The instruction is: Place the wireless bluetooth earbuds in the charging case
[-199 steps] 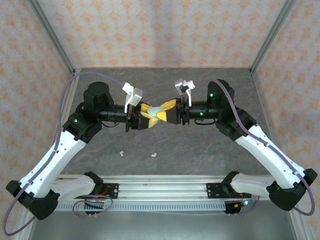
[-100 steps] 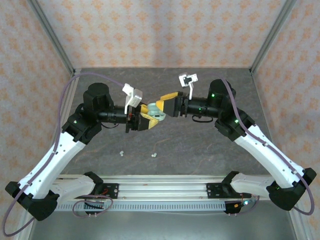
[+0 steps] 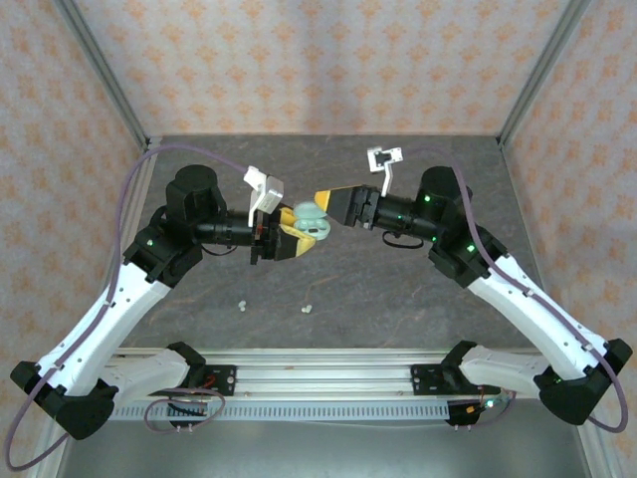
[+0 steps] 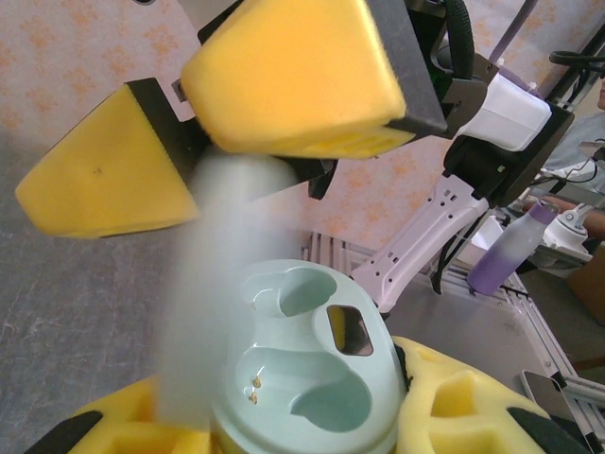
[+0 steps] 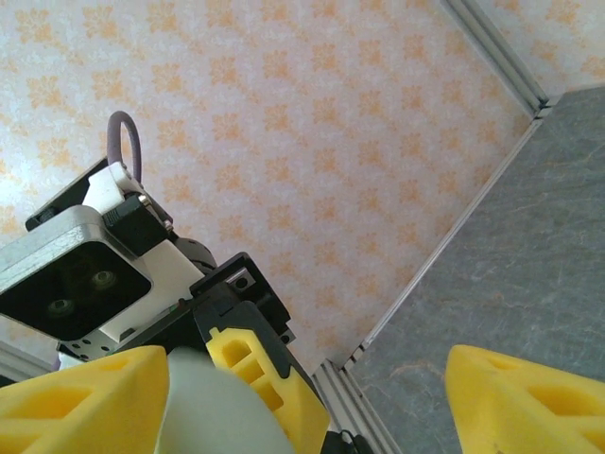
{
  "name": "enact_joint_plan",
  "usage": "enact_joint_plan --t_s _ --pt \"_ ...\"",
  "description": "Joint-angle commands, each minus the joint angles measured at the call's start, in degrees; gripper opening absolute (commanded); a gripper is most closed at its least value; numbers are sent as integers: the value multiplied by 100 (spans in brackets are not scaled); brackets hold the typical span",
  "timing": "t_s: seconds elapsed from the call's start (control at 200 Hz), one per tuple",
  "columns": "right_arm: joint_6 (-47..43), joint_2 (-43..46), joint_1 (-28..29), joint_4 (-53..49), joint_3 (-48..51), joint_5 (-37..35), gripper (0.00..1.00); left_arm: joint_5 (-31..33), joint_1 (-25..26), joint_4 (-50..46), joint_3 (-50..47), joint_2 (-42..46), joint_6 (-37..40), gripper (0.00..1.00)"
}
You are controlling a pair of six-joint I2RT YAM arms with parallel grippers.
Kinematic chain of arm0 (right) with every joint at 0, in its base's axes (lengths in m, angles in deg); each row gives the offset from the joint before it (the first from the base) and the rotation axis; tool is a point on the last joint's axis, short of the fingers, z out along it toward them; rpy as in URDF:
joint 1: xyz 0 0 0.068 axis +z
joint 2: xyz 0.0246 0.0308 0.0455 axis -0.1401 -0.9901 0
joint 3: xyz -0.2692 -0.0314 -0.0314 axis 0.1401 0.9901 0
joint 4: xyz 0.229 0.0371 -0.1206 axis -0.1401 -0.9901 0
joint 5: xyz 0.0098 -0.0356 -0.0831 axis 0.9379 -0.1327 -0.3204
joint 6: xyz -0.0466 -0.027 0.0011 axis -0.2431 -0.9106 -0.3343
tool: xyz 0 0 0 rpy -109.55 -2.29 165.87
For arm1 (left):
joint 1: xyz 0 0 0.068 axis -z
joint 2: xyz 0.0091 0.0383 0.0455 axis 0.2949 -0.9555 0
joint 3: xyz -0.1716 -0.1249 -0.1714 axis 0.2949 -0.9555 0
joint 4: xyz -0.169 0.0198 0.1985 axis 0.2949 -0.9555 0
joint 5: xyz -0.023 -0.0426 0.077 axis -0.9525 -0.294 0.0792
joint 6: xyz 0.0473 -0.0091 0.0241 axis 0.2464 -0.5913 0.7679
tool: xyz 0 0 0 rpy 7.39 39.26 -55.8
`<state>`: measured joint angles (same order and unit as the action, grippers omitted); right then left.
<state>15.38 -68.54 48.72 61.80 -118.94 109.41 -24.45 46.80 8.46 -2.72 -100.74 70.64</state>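
The charging case now stands open. Its lid, a blur in the left wrist view, has swung up, and we see both wells bare. The left gripper pinches the case, while the right gripper has spread its fingers off the lid. Two earbuds lie on the table, well apart from both grippers, toward the bases. We judge that they stay there for now.

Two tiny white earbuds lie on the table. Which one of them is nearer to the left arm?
The left earbud: it lies closer to the white left arm. The other earbud lies to its right, near the middle of the table.
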Motion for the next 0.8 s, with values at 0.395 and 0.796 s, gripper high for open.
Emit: enact_joint_plan --t_s 0.395,0.796 --pt "-844 533 -41 384 314 789 82 -19 53 72 15 154 61 22" --pt "-2691 675 47 -1011 154 872 84 -17 52 143 15 146 -29 22"
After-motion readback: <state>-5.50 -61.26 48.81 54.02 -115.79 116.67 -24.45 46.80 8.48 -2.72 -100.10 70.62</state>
